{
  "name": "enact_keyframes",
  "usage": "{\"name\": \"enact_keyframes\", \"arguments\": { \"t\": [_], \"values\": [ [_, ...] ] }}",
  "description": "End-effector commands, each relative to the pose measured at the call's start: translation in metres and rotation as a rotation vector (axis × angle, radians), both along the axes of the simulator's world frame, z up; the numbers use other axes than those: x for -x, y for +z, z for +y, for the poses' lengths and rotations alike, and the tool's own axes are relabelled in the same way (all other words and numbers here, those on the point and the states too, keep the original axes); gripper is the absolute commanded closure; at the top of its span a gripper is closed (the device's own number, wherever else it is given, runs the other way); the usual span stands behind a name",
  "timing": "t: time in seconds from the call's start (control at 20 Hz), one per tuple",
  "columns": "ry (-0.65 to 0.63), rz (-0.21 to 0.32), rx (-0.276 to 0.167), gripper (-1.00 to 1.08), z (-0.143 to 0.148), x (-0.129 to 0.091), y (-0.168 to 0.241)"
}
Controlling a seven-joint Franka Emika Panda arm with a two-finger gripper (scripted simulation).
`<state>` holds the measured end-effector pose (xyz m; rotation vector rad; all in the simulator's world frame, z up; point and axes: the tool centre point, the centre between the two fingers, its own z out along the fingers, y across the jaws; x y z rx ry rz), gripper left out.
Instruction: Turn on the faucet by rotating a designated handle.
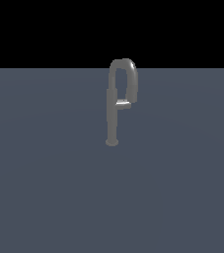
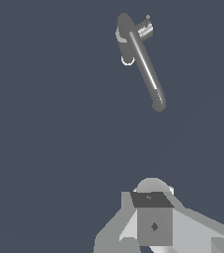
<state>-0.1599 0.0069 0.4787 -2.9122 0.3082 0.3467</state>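
Here the faucet stands alone on the floor, its handle jutting sideways from the post under the spout. The end effector hangs well away, holding nothing; its opening I cannot tell. Approaching carelessly, it could hit the spout instead

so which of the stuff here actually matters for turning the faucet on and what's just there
For the job:
- the faucet
- the handle, a short bar off the post
- the gripper, part of it seen in the wrist view, apart from the faucet

Just there:
- the floor, a flat grey surface the faucet stands on
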Motion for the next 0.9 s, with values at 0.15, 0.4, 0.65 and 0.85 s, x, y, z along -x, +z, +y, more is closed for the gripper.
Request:
{"name": "enact_keyframes", "arguments": {
  "t": [0.15, 0.4, 0.65, 0.85],
  "values": [
    [-0.065, 0.085, -0.066, 1.08, -0.002, -0.030, -0.008],
    [-0.125, 0.164, -0.127, 1.08, -0.005, -0.057, -0.019],
    [-0.186, 0.245, -0.190, 1.08, -0.010, -0.083, -0.031],
    [-0.235, 0.310, -0.242, 1.08, -0.014, -0.103, -0.043]
  ]
}}
